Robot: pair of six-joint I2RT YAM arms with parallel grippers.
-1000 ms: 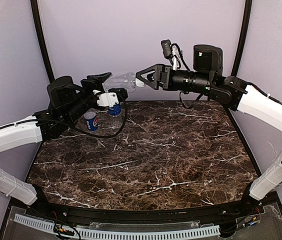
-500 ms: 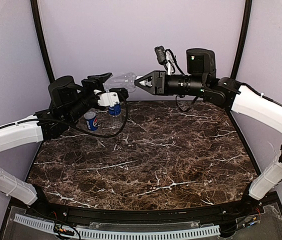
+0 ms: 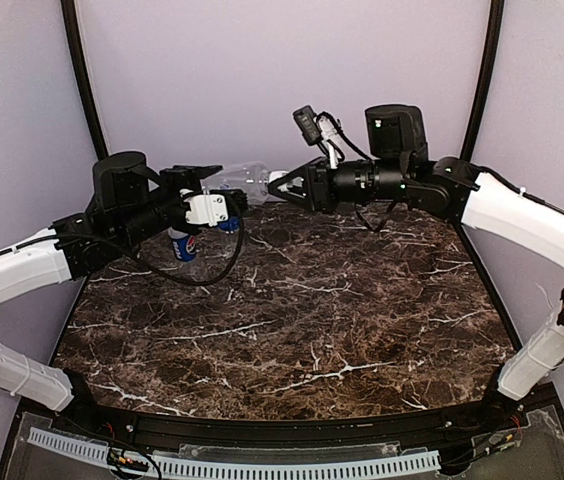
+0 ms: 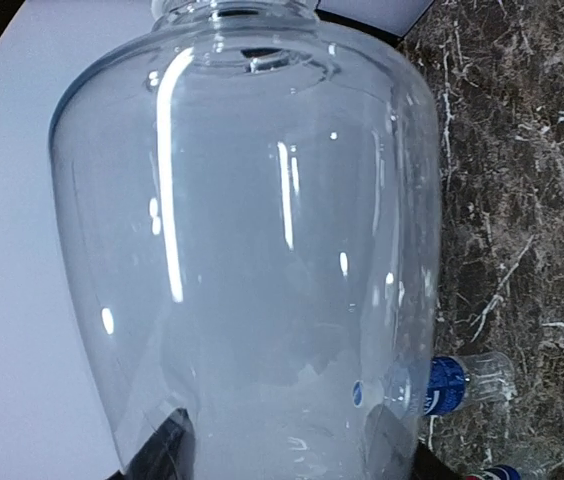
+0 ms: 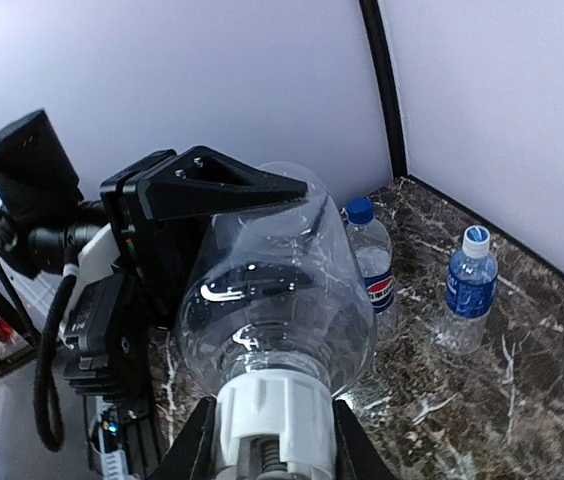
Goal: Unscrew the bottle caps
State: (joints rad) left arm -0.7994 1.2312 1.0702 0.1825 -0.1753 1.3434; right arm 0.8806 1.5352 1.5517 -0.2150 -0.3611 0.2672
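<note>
An unlabelled clear bottle (image 3: pixel 244 180) (image 4: pixel 262 250) (image 5: pixel 272 290) hangs on its side above the table's back edge. My left gripper (image 3: pixel 222 190) (image 4: pixel 282 455) is shut on its body, one dark finger (image 4: pixel 157 450) on each side. Its white cap (image 3: pixel 278 181) (image 5: pixel 272 410) points right, and my right gripper (image 3: pixel 284 184) (image 5: pixel 274 450) is shut on that cap. The Pepsi bottle (image 3: pixel 182 243) (image 5: pixel 370 260) with its dark blue cap (image 5: pixel 359 210) stands on the table at the back left. Beside it stands the water bottle (image 5: pixel 470 290) with a pale cap (image 5: pixel 476 238), partly hidden behind my left gripper in the top view.
The dark marble table (image 3: pixel 312 320) spreads out in front of both arms. Pale walls and black corner posts (image 3: pixel 82 80) close in the back. A black cable (image 3: pixel 212 265) loops down from my left wrist near the Pepsi bottle.
My right gripper has moved left onto the white cap and shut on it. Both grippers and the bottle have sunk a little lower.
</note>
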